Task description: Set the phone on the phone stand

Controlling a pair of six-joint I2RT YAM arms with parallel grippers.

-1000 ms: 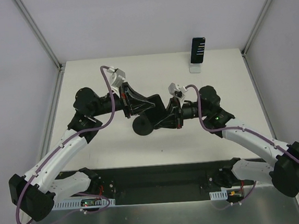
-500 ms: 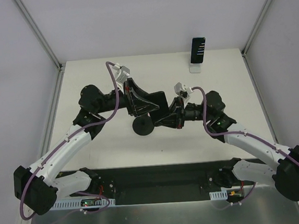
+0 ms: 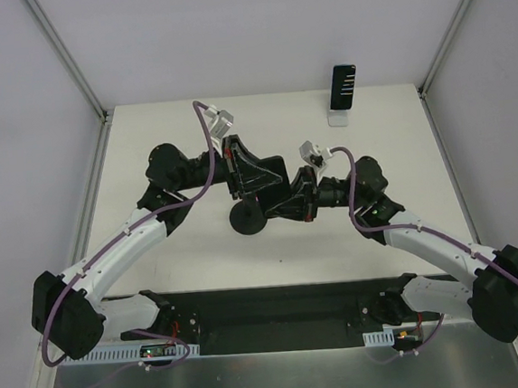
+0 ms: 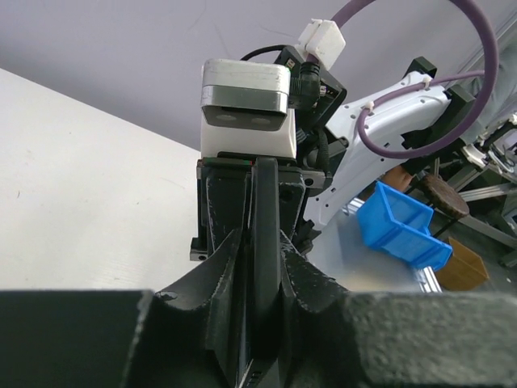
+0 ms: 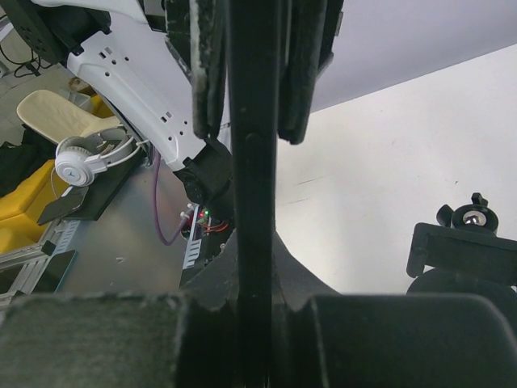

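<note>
The phone (image 4: 265, 194) stands edge-on at mid-frame, pinched tight by both the left gripper (image 4: 262, 242) and the right gripper (image 5: 250, 259), near the black phone stand (image 3: 246, 219); one gripper should let go fully before the other turns it; then lower it squarely into the stand's clamp (image 5: 464, 246), without twisting

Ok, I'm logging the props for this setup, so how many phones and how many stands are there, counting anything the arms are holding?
Phones: 2, the held phone, seen edge-on in the wrist views, and the back phone propped at the far edge
Stands: 2, the black stand mid-table and the white stand under the back phone
Total: 4
</note>
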